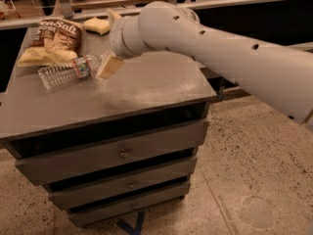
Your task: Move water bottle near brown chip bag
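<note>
The water bottle [68, 71] lies on its side on the left part of the grey cabinet top [146, 87], its cap end pointing right. The brown chip bag [51, 40] lies just behind it at the back left, and the two almost touch. My gripper [110, 65] hangs from the big white arm, low over the top, right at the bottle's cap end. I cannot tell if it touches the bottle.
A small tan packet [98, 25] lies at the back of the top, behind my wrist. The cabinet has three drawers [122, 153] below. Speckled floor lies to the right and in front. A dark counter runs behind.
</note>
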